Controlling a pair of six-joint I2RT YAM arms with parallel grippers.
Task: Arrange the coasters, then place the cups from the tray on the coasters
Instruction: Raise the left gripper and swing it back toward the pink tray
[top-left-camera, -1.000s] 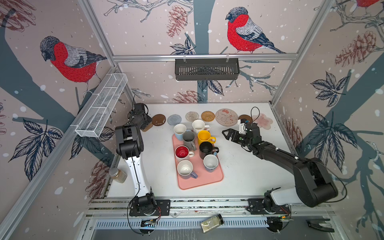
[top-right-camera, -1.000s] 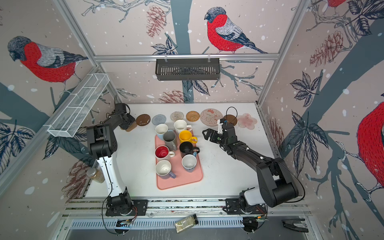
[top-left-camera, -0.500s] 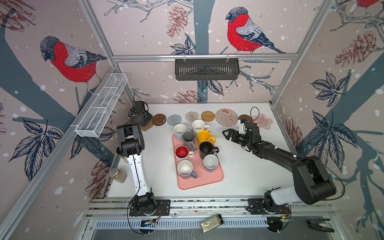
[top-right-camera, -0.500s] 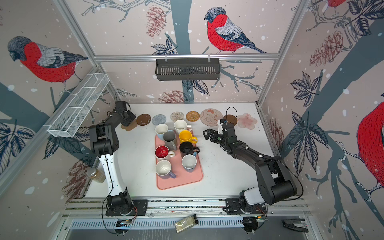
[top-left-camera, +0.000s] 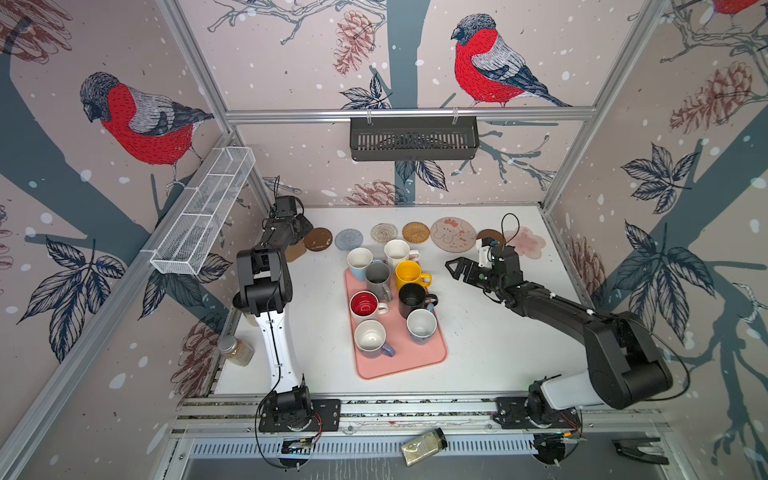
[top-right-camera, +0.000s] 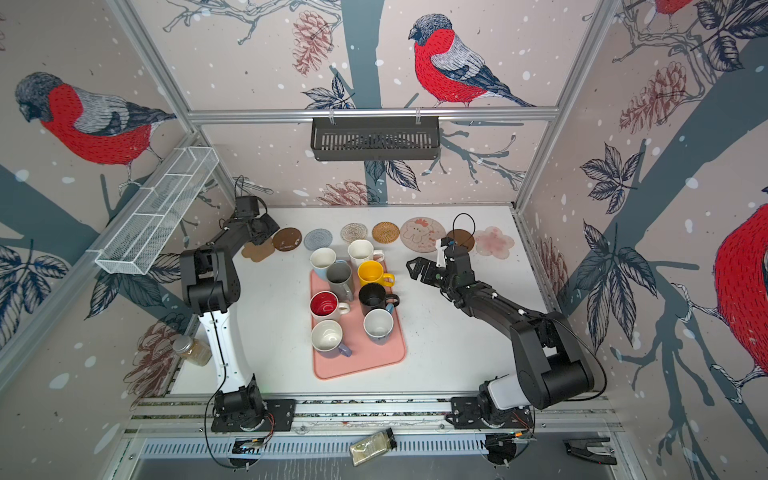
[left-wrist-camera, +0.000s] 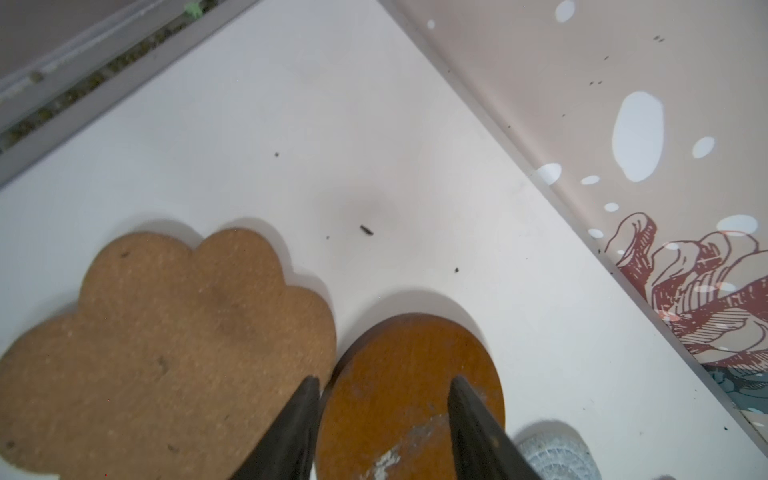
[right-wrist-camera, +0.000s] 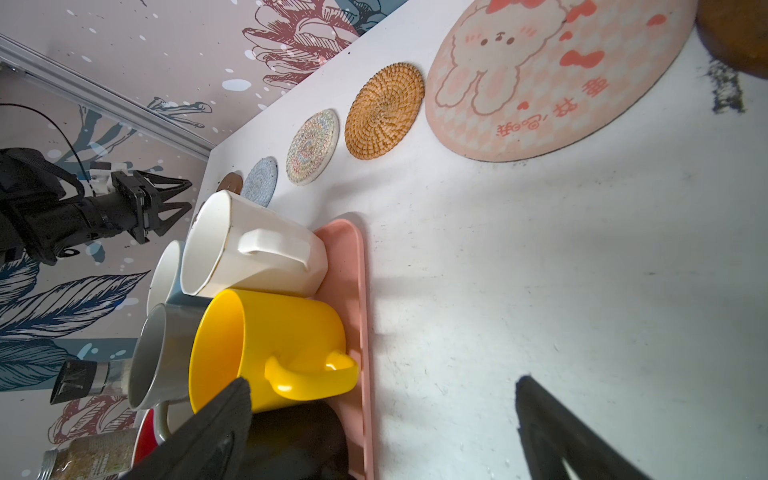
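Several coasters lie in a row along the back: tan paw, dark brown disc, blue-grey, cream, rattan, pink cartoon round, a second dark disc, pink flower. My left gripper hovers open over the left dark disc, beside the paw. Several cups stand on the pink tray, among them the yellow cup and white cup. My right gripper is wide open and empty, right of the tray by the yellow cup.
A spice jar stands at the table's left edge and another lies on the front rail. A white wire basket hangs on the left wall and a black basket on the back wall.
My left gripper has shifted slightly toward the back over the leftmost coasters. The right arm has stayed still.
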